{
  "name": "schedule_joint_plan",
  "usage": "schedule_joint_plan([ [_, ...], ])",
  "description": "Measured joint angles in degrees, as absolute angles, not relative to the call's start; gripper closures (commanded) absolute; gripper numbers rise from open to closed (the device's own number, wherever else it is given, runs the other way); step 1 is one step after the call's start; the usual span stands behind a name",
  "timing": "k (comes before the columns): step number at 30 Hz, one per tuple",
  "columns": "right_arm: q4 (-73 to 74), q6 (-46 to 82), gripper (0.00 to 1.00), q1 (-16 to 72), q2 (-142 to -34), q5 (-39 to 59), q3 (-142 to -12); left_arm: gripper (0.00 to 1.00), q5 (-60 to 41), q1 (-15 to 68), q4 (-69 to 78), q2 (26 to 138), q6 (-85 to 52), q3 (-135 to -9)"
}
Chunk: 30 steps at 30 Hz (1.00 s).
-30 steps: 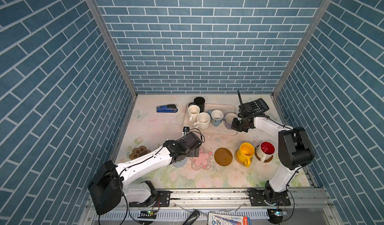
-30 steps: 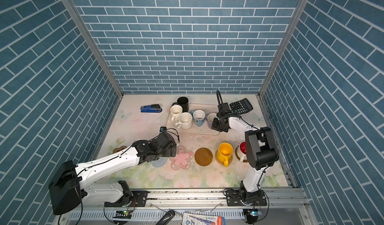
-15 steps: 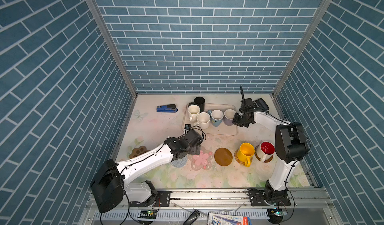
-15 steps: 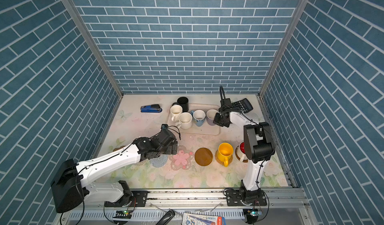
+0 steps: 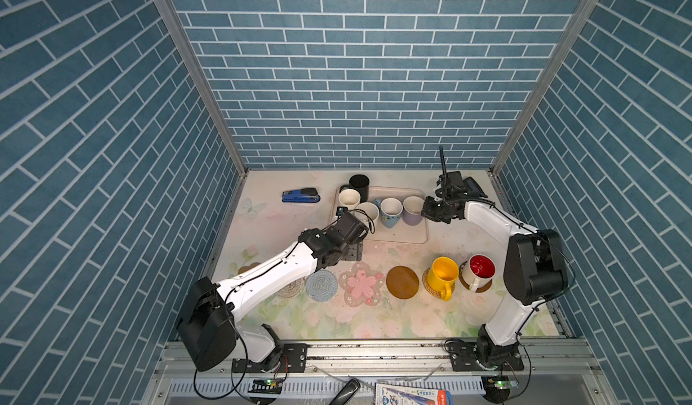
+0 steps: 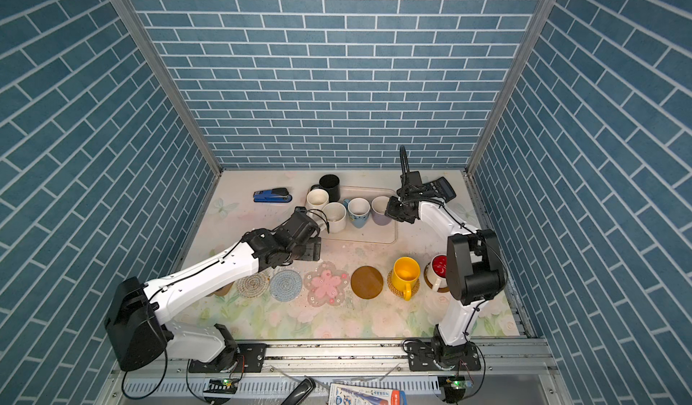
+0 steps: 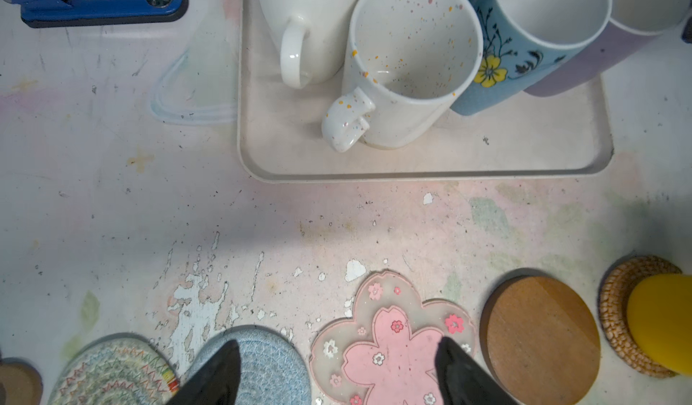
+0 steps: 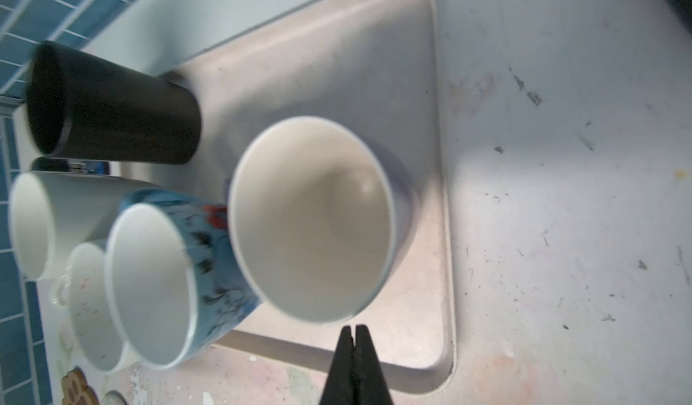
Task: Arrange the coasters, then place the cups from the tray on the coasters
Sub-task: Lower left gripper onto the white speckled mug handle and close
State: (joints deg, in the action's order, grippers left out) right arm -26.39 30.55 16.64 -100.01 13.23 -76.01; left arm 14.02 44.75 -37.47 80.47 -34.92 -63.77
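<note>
Nearest to us, a row of coasters ran from left to right across the flowered table (image 5: 374, 320). A paw-shaped coaster (image 8: 76, 386) lay at the left end, mostly under the left arm in both top views. Next came a multicoloured woven round (image 6: 254, 282), a blue-grey crocheted round (image 6: 285, 285), a pink flower coaster (image 6: 326, 283) and a bare brown disc (image 6: 367, 282). Right of these, the yellow cup (image 6: 406, 274) stood upright on a rattan coaster (image 6: 393, 289). At the right end, the white cup with the red inside (image 5: 479, 270) stood on another brown coaster (image 5: 486, 288). Just beyond the row, the left gripper (image 7: 337, 341) hung over the table between the coasters and the near edge of the tray (image 7: 412, 176), its jaws spread apart and holding nothing. Five cups stood upright on the tray, spread from its far left corner to its right side. The speckled white cup (image 7: 408, 66) was nearest, with the plain white cup (image 7: 310, 21) behind it to the left. To its right were the light blue flowered cup (image 7: 524, 40) and then the lavender cup (image 5: 414, 218). The black cup (image 5: 359, 186) stood at the far left corner. The right gripper (image 8: 354, 341) sat just off the right side of the lavender cup's rim, its fingers pressed together with nothing between them. We could not tell whether it touched the cup. Farther back, a blue stapler (image 5: 300, 196) lay left of the tray and a black calculator (image 5: 472, 186) lay at the far right, partly behind the right wrist.
</note>
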Motion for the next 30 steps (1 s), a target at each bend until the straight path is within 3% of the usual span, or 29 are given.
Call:
schedule_joint_plan([
  [4, -26.39, 29.58, 1.00, 18.24, -96.14, 13.39, -75.92, 0.27, 13.21, 42.26, -38.35, 82.35, -33.34, -67.22],
  [21, -26.02, 28.08, 0.99, 23.62, -85.17, 16.56, -67.72, 0.13, 10.28, 38.15, -33.28, 88.60, -24.95, -67.48],
  [25, -25.93, 27.99, 1.00, 23.75, -82.11, 17.28, -64.53, 0.17, 9.37, 38.06, -29.63, 90.89, -21.80, -67.48],
  [30, -25.76, 27.97, 1.00, 23.75, -77.91, 17.87, -61.36, 0.30, 7.25, 37.60, -26.89, 94.67, -18.70, -68.82],
])
